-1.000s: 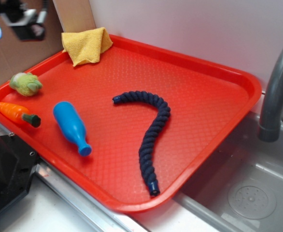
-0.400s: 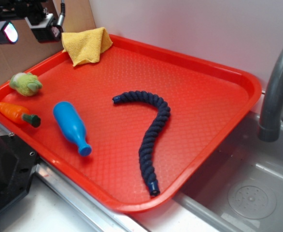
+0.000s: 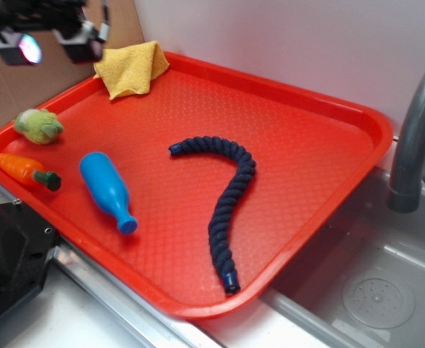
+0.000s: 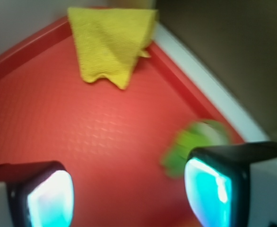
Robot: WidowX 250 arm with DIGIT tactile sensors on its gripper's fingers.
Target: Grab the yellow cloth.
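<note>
A blue bottle (image 3: 107, 190) and toy carrot (image 3: 25, 170) lie at the red tray's (image 3: 328, 152) near left, a dark rope (image 3: 225, 199) mid-tray. The gripper (image 4: 129, 191), its jaws spread wide and empty, hovers above the far left rim. The yellow cloth (image 3: 130, 67) sits crumpled in the far corner, untouched; approach, descent and grasp all appear left to do.

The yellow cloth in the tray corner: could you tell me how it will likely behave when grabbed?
The yellow cloth looks soft and folded, so it will probably droop and unfold. Its fuzzy weave likely grips well. It seems light.
</note>
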